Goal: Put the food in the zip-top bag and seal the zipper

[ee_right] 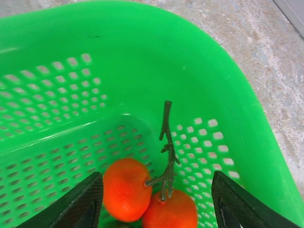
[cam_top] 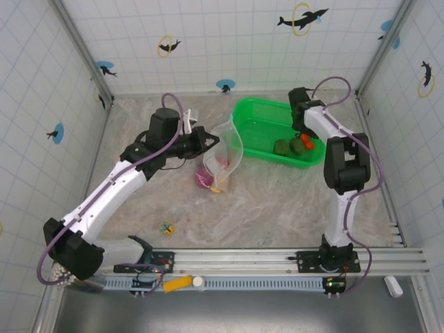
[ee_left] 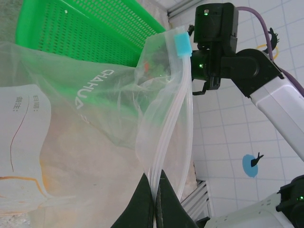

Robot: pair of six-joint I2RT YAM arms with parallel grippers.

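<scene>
While the left gripper [ee_left: 154, 192] pinches the zipper [ee_left: 172, 114], holding the bag [cam_top: 227, 147] up from the table [cam_top: 291, 201] just beside the basket [cam_top: 258, 114], the right gripper [ee_right: 156, 202] hangs over the basket's corner, jaws wide apart, one on either side of two tomatoes [ee_right: 126, 187] joined by a stem. Purple, red and yellow food [cam_top: 205, 179] shows at the bag's lower end; green pieces [cam_top: 281, 147] lie in the basket.

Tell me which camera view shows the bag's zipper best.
Left wrist: the zipper runs close-up from the left gripper pinching it up to its blue slider. Top external shows the bag small, its strip too thin to trace. Right wrist faces the green basket.
</scene>
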